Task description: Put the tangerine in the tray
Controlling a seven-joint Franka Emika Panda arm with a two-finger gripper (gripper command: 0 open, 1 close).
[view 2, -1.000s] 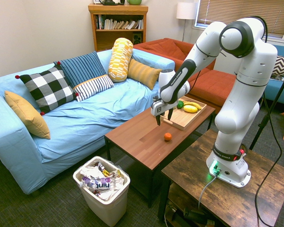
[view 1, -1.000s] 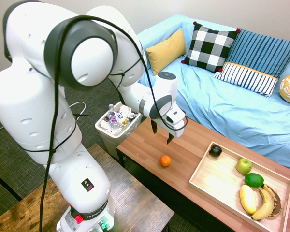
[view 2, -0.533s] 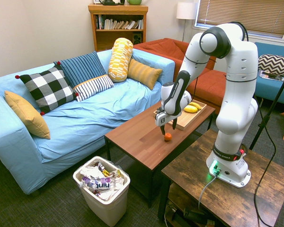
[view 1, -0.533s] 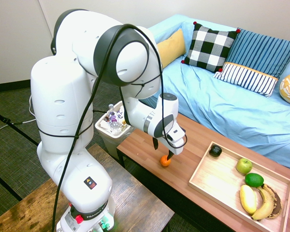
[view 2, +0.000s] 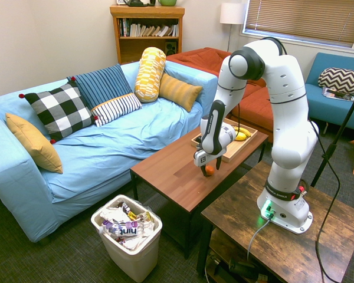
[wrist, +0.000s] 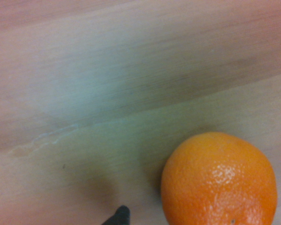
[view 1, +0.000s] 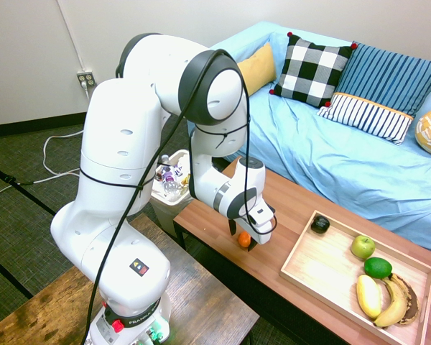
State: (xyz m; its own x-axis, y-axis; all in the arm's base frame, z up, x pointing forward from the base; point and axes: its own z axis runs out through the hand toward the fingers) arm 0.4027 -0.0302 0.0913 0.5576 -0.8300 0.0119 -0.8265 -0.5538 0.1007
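Tangerine (view 1: 244, 239) sits on the wooden surface (view 1: 279, 192), outside the tray (view 1: 298, 262), between the spread fingers of the claw (view 1: 243, 235), which is presumably placed low and astride it so that closing would grip its sides.

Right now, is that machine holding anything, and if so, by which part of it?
Nothing is held yet: the tool is open, its fingers on either side of the tangerine, which sits on the wooden table.
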